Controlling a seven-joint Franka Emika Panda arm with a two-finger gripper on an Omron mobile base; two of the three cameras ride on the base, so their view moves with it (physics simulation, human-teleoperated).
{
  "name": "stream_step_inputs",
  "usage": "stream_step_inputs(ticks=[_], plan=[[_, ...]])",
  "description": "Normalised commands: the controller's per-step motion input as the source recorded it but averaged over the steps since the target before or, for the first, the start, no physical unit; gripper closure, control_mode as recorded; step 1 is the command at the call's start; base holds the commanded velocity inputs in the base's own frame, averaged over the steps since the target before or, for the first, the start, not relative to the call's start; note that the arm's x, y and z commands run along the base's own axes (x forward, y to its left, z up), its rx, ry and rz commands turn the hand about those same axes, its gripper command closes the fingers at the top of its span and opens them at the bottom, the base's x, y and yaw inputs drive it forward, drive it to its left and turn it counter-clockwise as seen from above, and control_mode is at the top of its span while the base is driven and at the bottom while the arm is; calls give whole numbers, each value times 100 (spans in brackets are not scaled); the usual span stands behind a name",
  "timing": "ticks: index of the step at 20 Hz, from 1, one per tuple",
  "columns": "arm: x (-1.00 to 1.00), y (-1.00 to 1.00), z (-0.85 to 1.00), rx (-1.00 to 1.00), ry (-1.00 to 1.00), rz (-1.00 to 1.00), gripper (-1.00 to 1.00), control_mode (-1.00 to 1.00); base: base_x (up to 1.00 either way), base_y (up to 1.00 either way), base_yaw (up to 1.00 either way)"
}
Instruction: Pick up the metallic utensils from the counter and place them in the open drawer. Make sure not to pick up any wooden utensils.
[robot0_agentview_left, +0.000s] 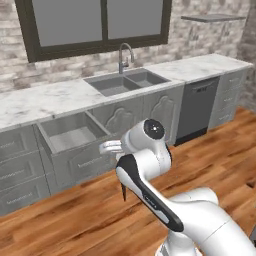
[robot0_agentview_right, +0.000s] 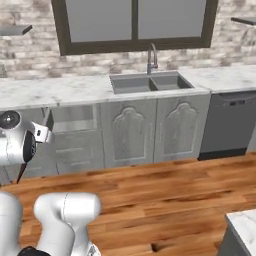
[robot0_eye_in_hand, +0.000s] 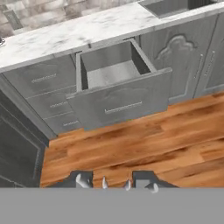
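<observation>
Grey drawer (robot0_eye_in_hand: 114, 89) is standing pulled out under the marble counter (robot0_eye_in_hand: 65, 37), across the wood floor (robot0_eye_in_hand: 131, 148). Gripper (robot0_eye_in_hand: 116, 183) is hanging narrowly parted; a black knife (robot0_agentview_left: 123, 191) is dangling from it.

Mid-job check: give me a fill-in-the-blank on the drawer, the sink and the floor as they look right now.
1. The drawer stands ____.
2. Inside, the drawer holds ____.
3. The faucet rises behind the ____.
4. The floor under the gripper is made of ____.

Missing words: open; nothing; sink; wood
</observation>
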Motion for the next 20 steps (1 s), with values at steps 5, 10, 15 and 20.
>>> stream_step_inputs(ticks=[5, 10, 15, 20], plan=[[0, 0, 0, 0, 0, 0, 100, 100, 100, 54, 0], [0, 0, 0, 0, 0, 0, 100, 100, 84, -4, 8], [0, 0, 0, 0, 0, 0, 100, 100, 60, -15, 2], [30, -21, -52, 0, 19, -1, 100, -100, 19, -9, 0]])
